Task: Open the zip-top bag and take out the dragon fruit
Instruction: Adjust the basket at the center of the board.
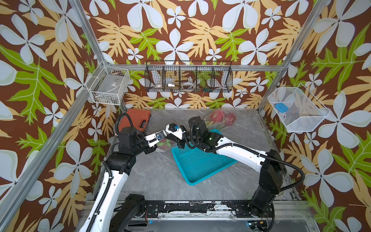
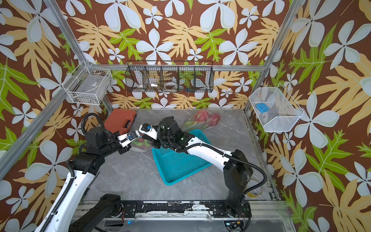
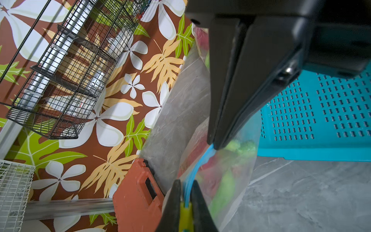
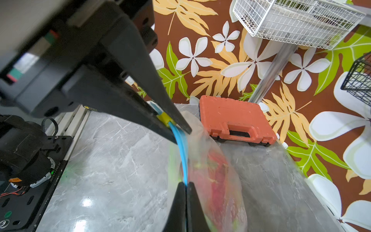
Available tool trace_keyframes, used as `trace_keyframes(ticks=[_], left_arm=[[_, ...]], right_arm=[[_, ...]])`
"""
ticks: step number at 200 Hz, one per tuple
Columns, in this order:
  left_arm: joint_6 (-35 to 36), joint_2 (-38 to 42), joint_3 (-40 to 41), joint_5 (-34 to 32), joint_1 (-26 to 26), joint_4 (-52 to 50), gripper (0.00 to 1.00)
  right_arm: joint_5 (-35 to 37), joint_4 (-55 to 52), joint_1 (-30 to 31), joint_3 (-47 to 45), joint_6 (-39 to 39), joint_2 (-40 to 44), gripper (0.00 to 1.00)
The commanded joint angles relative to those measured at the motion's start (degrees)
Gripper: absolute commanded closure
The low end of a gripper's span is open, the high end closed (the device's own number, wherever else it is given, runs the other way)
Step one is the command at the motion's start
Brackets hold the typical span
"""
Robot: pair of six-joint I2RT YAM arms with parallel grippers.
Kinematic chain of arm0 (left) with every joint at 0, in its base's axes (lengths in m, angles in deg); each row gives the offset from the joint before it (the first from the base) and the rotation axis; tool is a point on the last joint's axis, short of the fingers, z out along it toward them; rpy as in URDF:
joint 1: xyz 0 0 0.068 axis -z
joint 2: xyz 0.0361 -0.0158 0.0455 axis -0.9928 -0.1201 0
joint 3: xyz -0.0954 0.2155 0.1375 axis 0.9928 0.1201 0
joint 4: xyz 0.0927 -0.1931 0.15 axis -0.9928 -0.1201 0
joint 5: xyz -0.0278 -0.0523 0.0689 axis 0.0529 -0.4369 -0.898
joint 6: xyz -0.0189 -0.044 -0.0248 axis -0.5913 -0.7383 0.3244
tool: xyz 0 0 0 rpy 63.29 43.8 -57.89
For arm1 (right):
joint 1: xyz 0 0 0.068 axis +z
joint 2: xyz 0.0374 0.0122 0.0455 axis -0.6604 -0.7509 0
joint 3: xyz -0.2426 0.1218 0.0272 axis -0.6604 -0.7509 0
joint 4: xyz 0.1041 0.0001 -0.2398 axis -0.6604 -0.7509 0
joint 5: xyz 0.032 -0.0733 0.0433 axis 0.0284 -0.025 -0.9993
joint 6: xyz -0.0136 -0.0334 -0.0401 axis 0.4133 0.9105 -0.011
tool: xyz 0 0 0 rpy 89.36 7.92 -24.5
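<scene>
Yellow slider (image 3: 185, 211) nipped in the closed left end effector (image 3: 186, 186), blue zip strip (image 4: 181, 144) clamped in the closed right end effector (image 4: 186, 185): plain at the wrists, masked from above by the right arm (image 1: 236, 152); dragon fruit (image 4: 217, 186) inside the zip-top bag (image 1: 161, 148), just beside a teal tray (image 1: 198, 166); second bag (image 1: 220, 118) and orange case (image 1: 136, 119) behind; grey worktop (image 1: 160, 180), floral walls (image 1: 180, 30)

Bright, even light in both top views; soft shadows fall on the grey table (image 1: 160, 180) in front of the orange case (image 1: 135, 120). In the right wrist view, white glare marks the table well apart from the case, and the clear bag (image 4: 216, 180) near it looks smeared, perhaps by motion.
</scene>
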Motion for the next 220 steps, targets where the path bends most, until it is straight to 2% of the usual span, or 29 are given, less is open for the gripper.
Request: trace_keyframes(ticks=[1,51,54,65,72,79,99,166,178,204,220], left_arm=[[0.37,0.48,-0.88,0.68,0.05,-1.53,1.0],[-0.26,0.53,-1.11,0.04,-0.26,-1.53,1.0],[-0.39,0.54,-1.23,0.18,-0.32,-1.53,1.0],[-1.23,0.65,-1.95,0.93,-0.41,-1.74,1.0],[-1.29,0.79,-2.64,1.57,-0.46,-2.42,1.0],[-1.28,0.76,-3.36,2.09,-0.39,-3.21,1.0],[-1.62,0.85,-5.14,2.99,-0.41,-4.76,1.0],[-0.21,1.49,-5.32,2.52,-0.39,-7.22,1.0],[-0.21,1.61,-5.21,2.61,-0.41,-7.11,1.0],[-0.44,1.7,-5.12,2.71,-0.44,-7.11,1.0],[-0.79,2.03,-4.65,2.53,-0.4,-6.91,1.0]], right_arm=[[1.75,3.05,0.1,-0.05,-1.16,0.16,1.0],[-0.03,4.12,0.05,-2.13,-1.48,2.06,1.0],[-0.13,4.12,0.03,-2.41,-1.16,2.31,0.95],[-1.64,4.35,0.03,-3.48,-0.17,2.91,0.66],[-2.08,4.8,0.04,-4.15,0.3,3.09,0.56],[-2.42,4.79,0.03,-4.57,0.99,3.13,0.51],[-2.43,3.06,0.03,-3.11,2.32,2.05,0.5],[-6.75,-3.5,0.04,3.88,4.47,-1.31,0.56],[-7.61,-6.16,0.03,5.47,5.46,-2.03,0.66],[-7.84,-10.2,0.03,8.4,5.66,-3.91,1.0],[-5.84,-8.47,0.04,7.9,4.23,-3.59,1.0]])
